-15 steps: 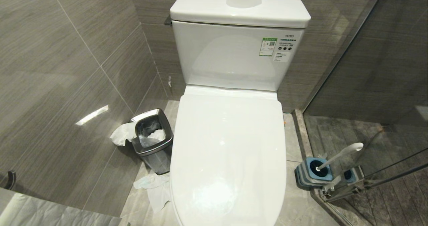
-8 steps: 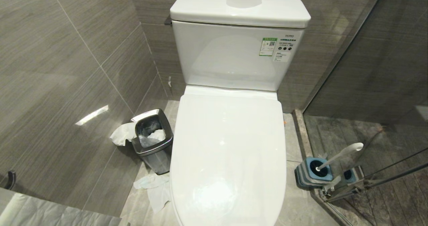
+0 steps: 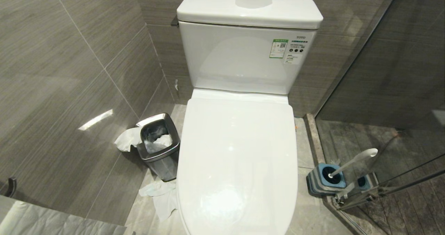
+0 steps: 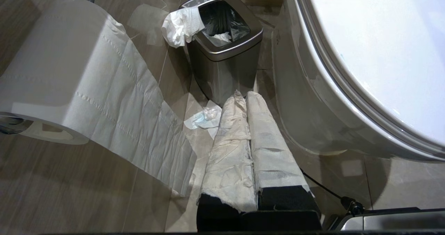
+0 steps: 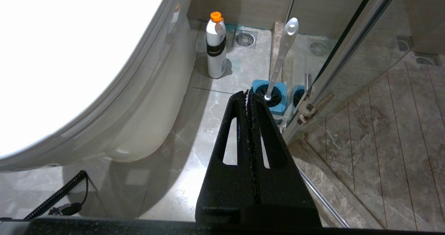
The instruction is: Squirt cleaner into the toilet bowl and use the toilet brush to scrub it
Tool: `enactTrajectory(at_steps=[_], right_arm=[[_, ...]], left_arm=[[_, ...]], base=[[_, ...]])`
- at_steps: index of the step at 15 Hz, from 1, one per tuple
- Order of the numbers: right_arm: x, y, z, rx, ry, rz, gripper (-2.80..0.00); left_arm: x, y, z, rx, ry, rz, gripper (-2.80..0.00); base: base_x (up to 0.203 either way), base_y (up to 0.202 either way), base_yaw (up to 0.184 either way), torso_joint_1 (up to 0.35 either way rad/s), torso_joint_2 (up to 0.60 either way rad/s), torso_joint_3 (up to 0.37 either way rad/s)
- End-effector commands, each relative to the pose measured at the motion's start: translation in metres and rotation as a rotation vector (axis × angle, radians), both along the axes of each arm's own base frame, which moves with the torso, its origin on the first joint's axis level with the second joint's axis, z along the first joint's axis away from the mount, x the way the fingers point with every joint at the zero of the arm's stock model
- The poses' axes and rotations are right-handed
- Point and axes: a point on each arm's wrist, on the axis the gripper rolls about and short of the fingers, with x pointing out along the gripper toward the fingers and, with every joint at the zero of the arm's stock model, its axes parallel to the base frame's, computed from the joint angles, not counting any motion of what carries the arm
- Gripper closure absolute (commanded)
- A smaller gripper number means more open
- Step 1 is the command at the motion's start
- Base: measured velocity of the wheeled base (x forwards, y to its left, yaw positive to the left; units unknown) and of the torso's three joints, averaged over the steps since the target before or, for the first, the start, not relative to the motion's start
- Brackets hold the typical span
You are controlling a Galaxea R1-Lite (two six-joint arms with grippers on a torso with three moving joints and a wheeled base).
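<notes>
Head view: toilet bowl (image 3: 240, 165) fills the centre of the frame with its lid down, so the inside is hidden; neither arm shows here.
Toilet brush: toilet brush (image 3: 353, 162) stands in its blue holder (image 3: 325, 179) at lower right of the head view, white handle leaning up and to the right, bristle head sunk in the holder.
Cleaner: cleaner (image 5: 216, 45) stands upright on the floor at upper centre of the right wrist view, orange cap on top, close beside the bowl's base; the head view does not show it.
Right hand: right hand (image 5: 251, 99) has its black fingers pressed together, holding nothing.
Left hand: left hand (image 4: 243, 99) has paper-wrapped fingers shut together and empty, pointing toward the steel bin (image 4: 222, 47) at upper centre.
Key relation: brush and bottle both lie ahead of the right hand, the holder just past its fingertips, the bottle farther and toward the bowl; I judge the right arm the nearer one.
Likely first step: lid must come up before any squirt.
Hard to see: bottle label and nozzle detail; a paper roll (image 4: 52, 71) crowds the left wrist view.
</notes>
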Motion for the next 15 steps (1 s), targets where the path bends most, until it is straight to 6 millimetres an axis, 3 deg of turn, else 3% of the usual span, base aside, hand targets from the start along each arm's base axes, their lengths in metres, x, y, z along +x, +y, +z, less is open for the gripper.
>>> enactTrajectory(at_steps=[1, 8, 15], right_arm=[[0.0001, 0.0, -0.0001, 0.0, 0.001, 0.0, 0.0], [0.0001, 0.0, 0.0, 0.0, 0.001, 0.0, 0.0], [0.0001, 0.0, 0.0, 0.0, 0.001, 0.0, 0.0]], left_arm=[[0.0001, 0.0, 0.0, 0.0, 0.002, 0.0, 0.0], [0.0, 0.0, 0.0001, 0.008, 0.003, 0.001, 0.0], [0.0, 0.0, 0.0001, 0.006, 0.002, 0.001, 0.0]], base=[[0.0, 0.0, 0.0, 0.0, 0.0, 0.0], [0.0, 0.0, 0.0, 0.0, 0.0, 0.0], [0.0, 0.0, 0.0, 0.004, 0.0, 0.171]])
